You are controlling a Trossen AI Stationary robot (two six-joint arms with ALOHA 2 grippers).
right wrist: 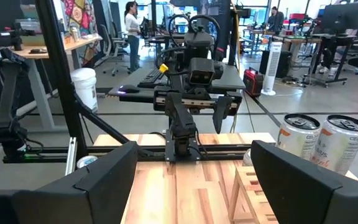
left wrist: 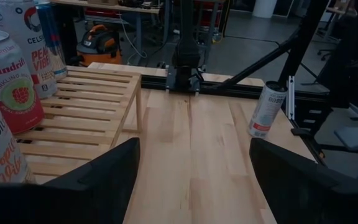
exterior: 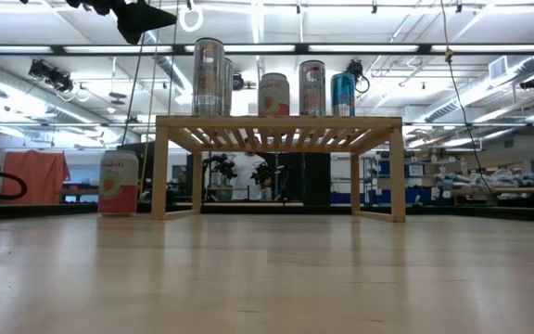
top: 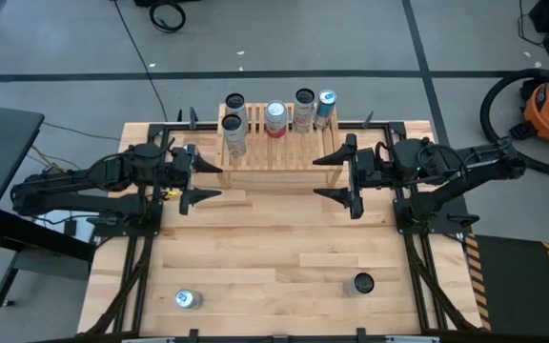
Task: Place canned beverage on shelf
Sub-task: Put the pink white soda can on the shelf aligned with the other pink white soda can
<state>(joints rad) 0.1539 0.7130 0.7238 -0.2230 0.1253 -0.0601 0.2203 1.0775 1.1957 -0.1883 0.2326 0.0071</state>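
Looking down, I see two cans upright on the near table: a dark-topped can (top: 361, 283) near-right and a silver can (top: 187, 299) near-left. My right gripper (top: 335, 178) and left gripper (top: 207, 178), both wide and empty, flank the shelf (top: 276, 152). I judge each can nearer its own side's arm.

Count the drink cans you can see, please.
8 cans. Five stand on the shelf, two on the table's near side, left and right, and one on the table beside the shelf's left end, seen from the low view. More may be hidden.
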